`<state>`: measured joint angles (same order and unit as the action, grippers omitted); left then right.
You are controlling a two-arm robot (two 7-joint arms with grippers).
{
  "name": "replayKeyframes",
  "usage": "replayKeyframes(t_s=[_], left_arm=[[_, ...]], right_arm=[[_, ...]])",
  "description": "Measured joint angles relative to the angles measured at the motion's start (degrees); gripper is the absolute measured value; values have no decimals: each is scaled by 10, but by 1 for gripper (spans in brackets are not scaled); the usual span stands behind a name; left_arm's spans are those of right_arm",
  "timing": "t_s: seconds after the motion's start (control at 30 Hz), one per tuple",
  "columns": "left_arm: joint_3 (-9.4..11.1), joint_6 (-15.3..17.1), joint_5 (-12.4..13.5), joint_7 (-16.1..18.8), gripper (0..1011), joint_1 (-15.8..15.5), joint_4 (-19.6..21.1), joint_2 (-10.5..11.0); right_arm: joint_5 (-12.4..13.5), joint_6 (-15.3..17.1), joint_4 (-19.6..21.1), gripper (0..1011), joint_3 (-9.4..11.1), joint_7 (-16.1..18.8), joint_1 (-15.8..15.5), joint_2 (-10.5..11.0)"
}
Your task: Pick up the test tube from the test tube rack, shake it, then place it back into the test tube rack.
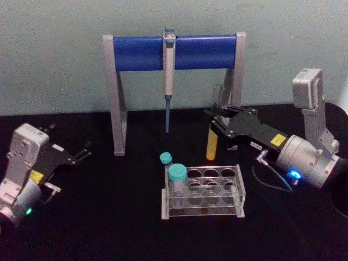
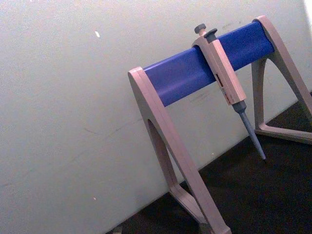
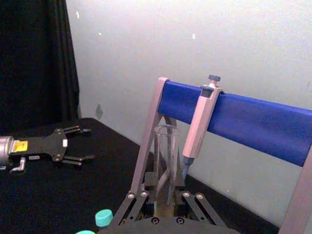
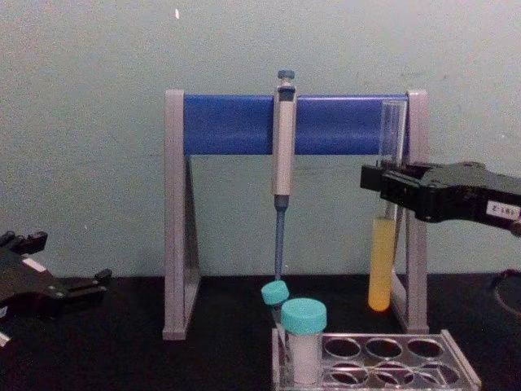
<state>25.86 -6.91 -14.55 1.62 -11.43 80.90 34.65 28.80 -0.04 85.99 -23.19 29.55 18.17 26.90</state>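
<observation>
Test tube (image 4: 381,269) clamped mid-length by right gripper (image 4: 386,187), held upright, raised clear of test tube rack (image 4: 456,358); midsection hidden by jaws. Slim clear glass, rounded bottom, yellow liquid. Left gripper (image 1: 82,152) parked at left, jaws spread.

A lab: pipette (image 1: 169,76) hung on a stand (image 1: 136,53), test tube rack (image 1: 217,209) nearby.

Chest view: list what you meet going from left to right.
Left gripper → pipette stand's left leg → pipette → test tube, held off the table by the right gripper.
</observation>
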Motion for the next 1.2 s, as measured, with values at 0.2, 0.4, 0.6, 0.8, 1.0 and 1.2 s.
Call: replayKeyframes(t_s=[0.2, 0.4, 0.6, 0.8, 1.0, 1.2], left_arm=[[0, 0, 0, 0, 1010, 0, 0, 0], [0, 0, 0, 0, 1010, 0, 0, 0], [0, 0, 0, 0, 1010, 0, 0, 0], [0, 0, 0, 0, 1010, 0, 0, 0], [0, 0, 0, 0, 1010, 0, 0, 0], [0, 0, 0, 0, 1010, 0, 0, 0]], right_arm=[[0, 0, 0, 225, 1, -1, 0, 0], [2, 0, 4, 225, 2, -1, -4, 0], [7, -2, 20, 225, 7, -1, -15, 6], [14, -4, 49, 225, 13, -1, -36, 17], [18, -4, 68, 225, 15, -3, -53, 25], [20, 1, 73, 225, 15, -7, -67, 30]])
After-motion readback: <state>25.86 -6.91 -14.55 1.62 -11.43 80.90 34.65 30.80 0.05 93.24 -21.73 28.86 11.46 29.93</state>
